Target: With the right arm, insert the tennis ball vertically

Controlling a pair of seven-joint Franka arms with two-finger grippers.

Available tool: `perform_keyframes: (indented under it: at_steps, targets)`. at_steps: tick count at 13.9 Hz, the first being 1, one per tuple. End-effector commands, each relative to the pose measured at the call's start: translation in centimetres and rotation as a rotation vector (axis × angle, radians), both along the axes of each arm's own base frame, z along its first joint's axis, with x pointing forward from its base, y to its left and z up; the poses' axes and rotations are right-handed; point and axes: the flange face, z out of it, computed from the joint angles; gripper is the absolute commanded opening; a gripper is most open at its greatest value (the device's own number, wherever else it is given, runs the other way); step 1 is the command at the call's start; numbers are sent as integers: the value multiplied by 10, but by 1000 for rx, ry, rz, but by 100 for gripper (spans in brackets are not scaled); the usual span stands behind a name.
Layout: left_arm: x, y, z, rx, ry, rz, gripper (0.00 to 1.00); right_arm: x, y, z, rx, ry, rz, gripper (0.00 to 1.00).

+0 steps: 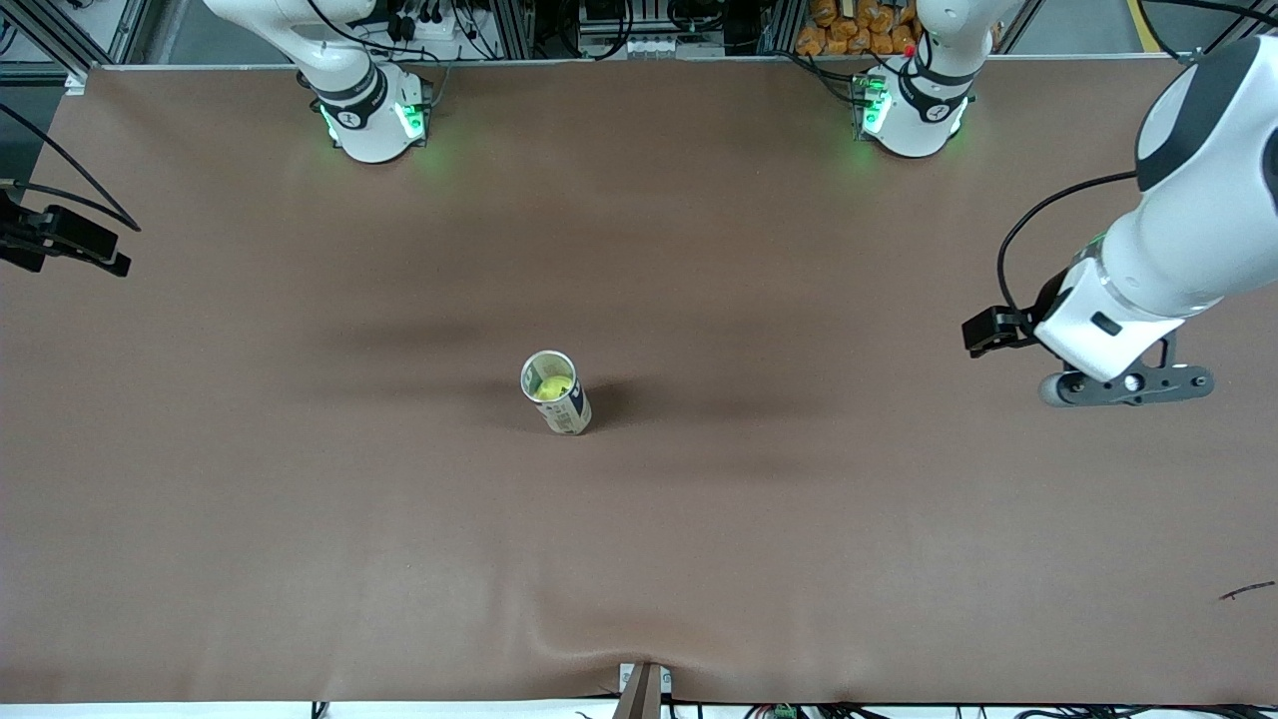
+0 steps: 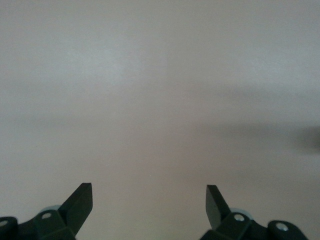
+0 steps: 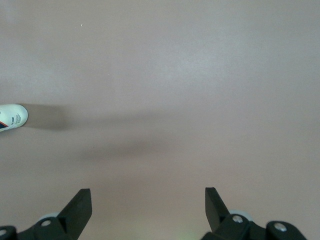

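**Ball sits in the upright can, both arms drawn back**

Front view: a brown worktop (image 1: 300, 519) fills the picture. Near its middle stands a can (image 1: 557, 393), upright with its open mouth up, white with dark print on the side. A yellow-green tennis ball (image 1: 552, 386) lies inside it, below the rim. The can throws a shadow toward the left arm's end of the worktop. The left arm (image 1: 1188, 240) reaches in from that end, and the left gripper (image 1: 1128, 384) hangs over bare worktop, well apart from the can. Of the right arm (image 1: 344, 70) only the base and lowest links show at the top; a black piece at the edge of the picture on that arm's end of the worktop may be its hand, but this cannot be told for certain. A small dark scrap (image 1: 1246, 591) lies on the worktop near the corner closest to the camera, at the left arm's end.

Left wrist view: the left gripper's fingers (image 2: 80, 202) stand wide apart with nothing between them. Below them is only plain worktop with faint shadows.

Right wrist view: the right gripper (image 3: 148, 202) is over bare worktop, its fingers (image 3: 79, 204) spread wide and empty. The can's white body shows at the picture's edge, well apart from the fingers, with its shadow trailing beside it.
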Motion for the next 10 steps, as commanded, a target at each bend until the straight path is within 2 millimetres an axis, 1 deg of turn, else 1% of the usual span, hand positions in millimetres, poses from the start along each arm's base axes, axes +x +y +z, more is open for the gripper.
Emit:
perform_keyframes:
  at_steps: [1,2,4,6,10]
  targets:
    - [-22,19,45,12,-32,16,100,-3,-3,8,-20,-6,-3,100]
    - [-28,30,55,-11,-37,19,100,-3,-4,8,-24,-6,-3,100]
    - [-39,49,67,-31,-34,13,100,-3,-3,9,-30,-7,0,100]
    - [-54,57,77,-19,-1,-17,100,-3,-2,8,-30,-4,1,100]
    - [-96,96,88,-120,-2,51,100,-2,-2,9,-31,-13,1,100]
